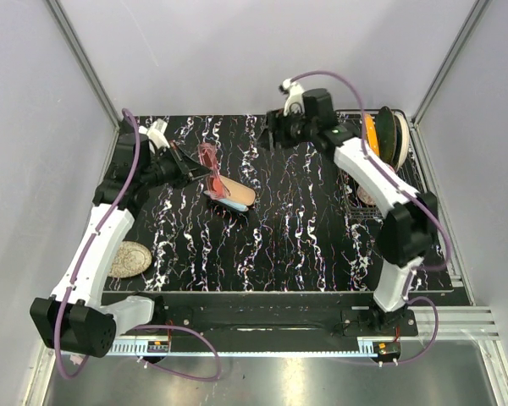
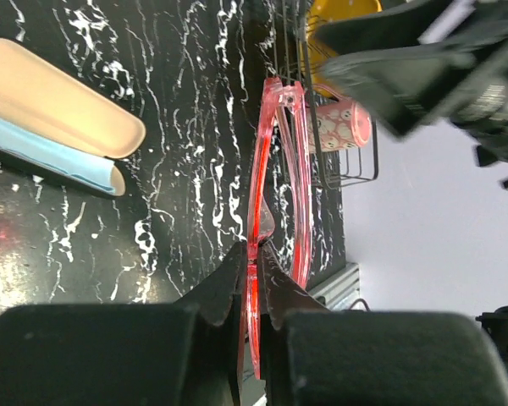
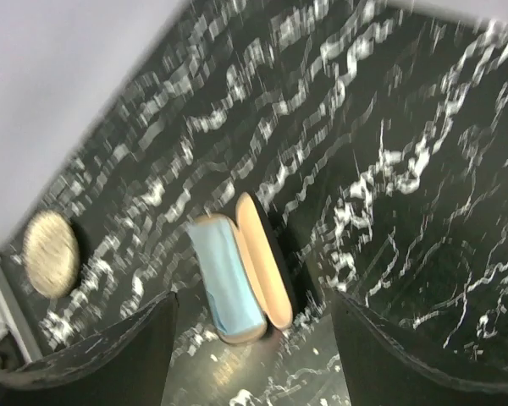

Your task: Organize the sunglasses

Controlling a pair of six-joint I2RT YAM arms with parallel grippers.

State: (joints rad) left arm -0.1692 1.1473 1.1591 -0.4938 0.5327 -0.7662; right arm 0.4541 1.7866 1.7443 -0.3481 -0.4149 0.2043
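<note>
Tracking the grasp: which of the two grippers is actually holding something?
The left gripper, shut on the pink sunglasses and holding them off the table; the right gripper is open and empty.

Black table [image 1: 305, 245] veined with white marbling spreads beneath the left gripper [image 1: 205, 176] and the right gripper [image 1: 267, 135], its glossy top catching soft, even light. Pale lavender-grey walls [image 1: 262, 51] close in beyond both grippers and out to either side of them, joined at the far corners by slanting aluminium posts [image 1: 80, 59]. Behind the grippers, past the table's near edge, a ribbed aluminium rail [image 1: 470, 320] runs beside a strip of brushed metal surface [image 1: 322, 381]
</note>
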